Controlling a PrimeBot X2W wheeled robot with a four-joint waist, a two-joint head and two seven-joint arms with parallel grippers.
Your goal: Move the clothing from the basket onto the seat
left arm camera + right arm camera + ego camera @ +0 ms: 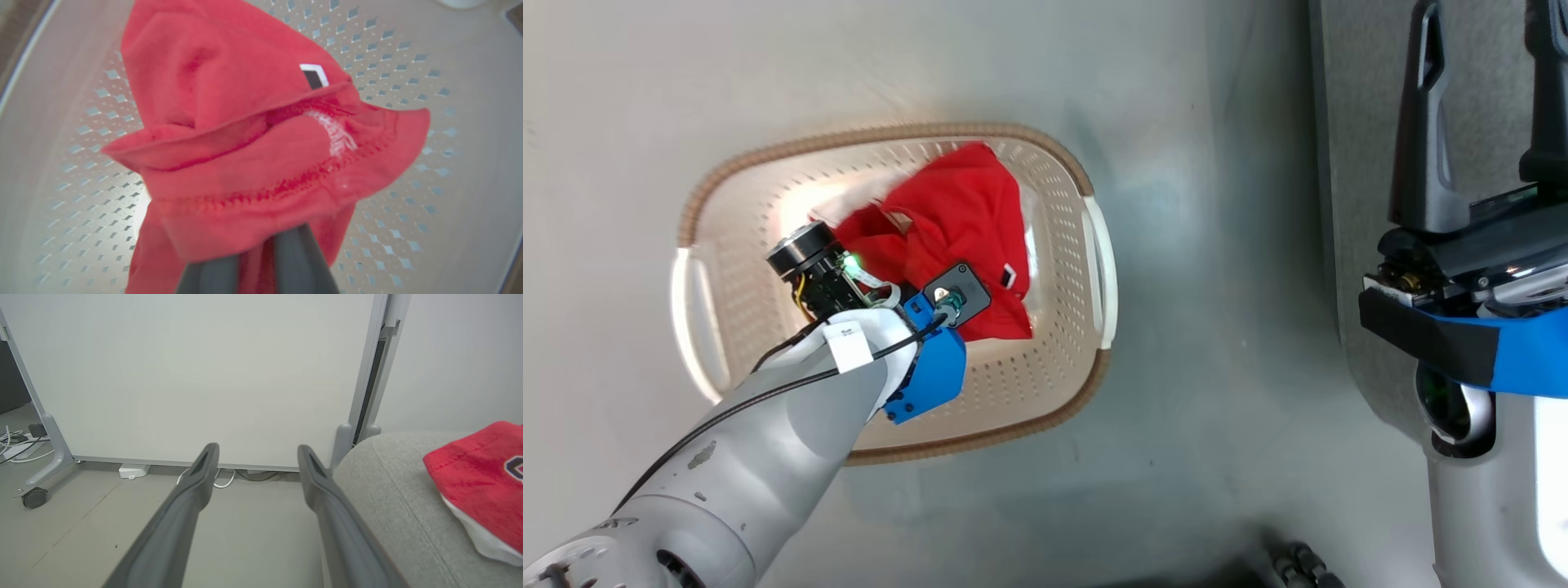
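Two red garments are present. The first garment (964,212) lies bunched inside the perforated laundry basket (1068,245), which stands on the floor (1217,327). The left gripper (255,253) is clamped together on a fold of this garment. The second garment (470,469) rests on the grey sofa (388,490). The right gripper (257,449) is beside the sofa edge, jaws apart and holding nothing.
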